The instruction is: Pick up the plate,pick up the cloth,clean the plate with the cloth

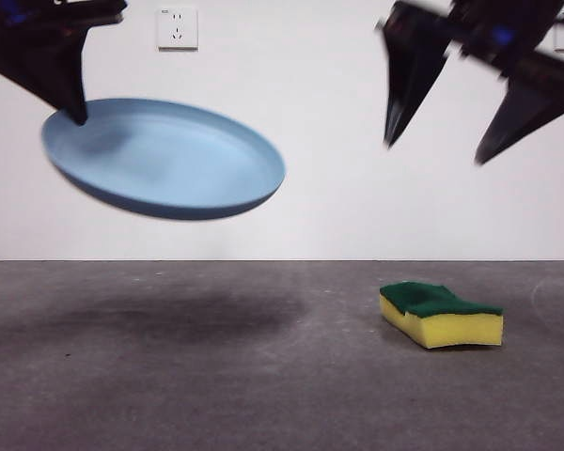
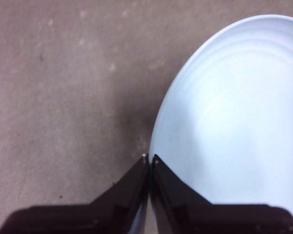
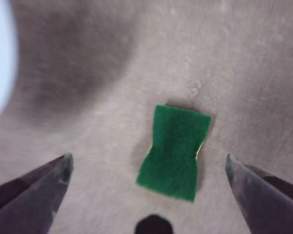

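Robot test bench/lab setup, plain grey tabletop, bare white wall w/ two sockets, no household furnishings visible.

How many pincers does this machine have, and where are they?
2. The left pincer grips the plate by its rim, up in the air. The right pincer hangs open above the sponge on the table.

Open table all round sponge
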